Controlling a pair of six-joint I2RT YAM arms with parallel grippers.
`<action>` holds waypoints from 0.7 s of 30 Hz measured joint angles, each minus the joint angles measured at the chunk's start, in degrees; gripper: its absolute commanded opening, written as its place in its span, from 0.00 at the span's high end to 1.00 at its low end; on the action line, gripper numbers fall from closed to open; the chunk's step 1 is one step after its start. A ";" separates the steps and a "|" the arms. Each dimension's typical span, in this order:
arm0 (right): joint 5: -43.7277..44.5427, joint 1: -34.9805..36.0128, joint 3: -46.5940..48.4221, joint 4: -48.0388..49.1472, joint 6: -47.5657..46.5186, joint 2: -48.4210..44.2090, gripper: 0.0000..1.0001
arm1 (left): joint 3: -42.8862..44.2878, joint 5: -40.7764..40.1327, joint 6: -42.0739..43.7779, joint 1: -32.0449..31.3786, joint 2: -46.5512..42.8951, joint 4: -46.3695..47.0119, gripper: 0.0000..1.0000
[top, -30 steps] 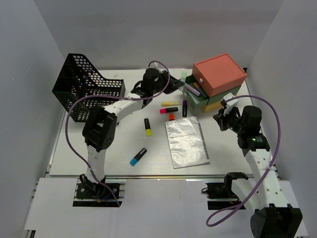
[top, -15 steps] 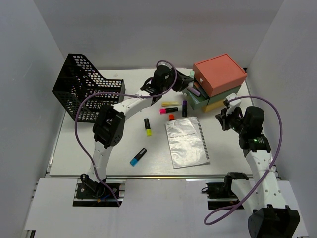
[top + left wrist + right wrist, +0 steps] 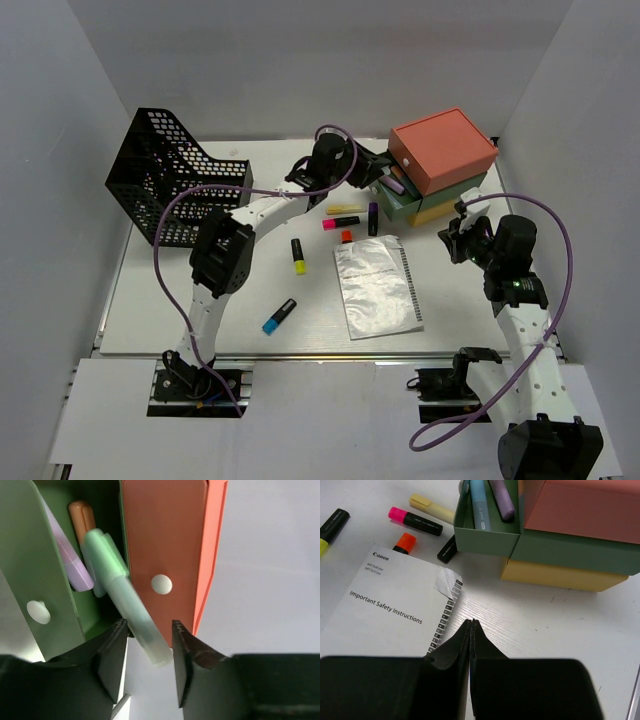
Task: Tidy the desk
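The left arm reaches across to the stacked drawer box (image 3: 440, 165) at the far right of the surface (image 3: 315, 325). Its end effector (image 3: 149, 632) stands partly parted, with a pale green highlighter (image 3: 117, 580) lying between the fingers. There is a gap on one side, so it looks slack rather than clamped. The highlighter's far end already sits in the open green drawer (image 3: 20, 555), beside a purple marker (image 3: 72, 565) and an orange one (image 3: 82, 517).

The right end effector (image 3: 471, 625) is pinched fully closed on nothing. It hangs above the bare surface, near the corner of the booklet (image 3: 377, 287).

I'd put the job at under halfway. Four pens are in the drawer, counting the one going in. Six more lie loose in the middle of the surface: a yellow one (image 3: 342, 209), a pink-tipped one (image 3: 340, 222), an orange-tipped one (image 3: 347, 236), a dark one (image 3: 373, 218), a yellow-tipped one (image 3: 298, 256) and a blue-tipped one (image 3: 279, 316). The booklet is also out, and the black mesh basket (image 3: 165, 180) at the far left looks empty, a likely home for it.
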 measured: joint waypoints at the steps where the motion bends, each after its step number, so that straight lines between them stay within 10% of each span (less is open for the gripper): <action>1: -0.02 -0.09 0.00 0.00 -0.02 0.00 1.00 | 0.24 0.07 -0.04 0.00 0.28 -0.15 0.45; 14: -0.55 -0.61 0.00 0.00 -0.24 0.00 1.00 | 3.74 3.82 2.73 0.00 3.30 -0.96 0.44; 18: -3.02 -0.83 -0.02 -0.17 -1.77 -0.15 1.00 | 4.92 4.46 11.23 0.35 2.01 -2.51 0.74; 21: -5.99 -0.92 -0.04 -0.61 -3.67 -0.79 0.58 | 0.11 5.38 21.46 0.87 -3.19 -2.51 0.81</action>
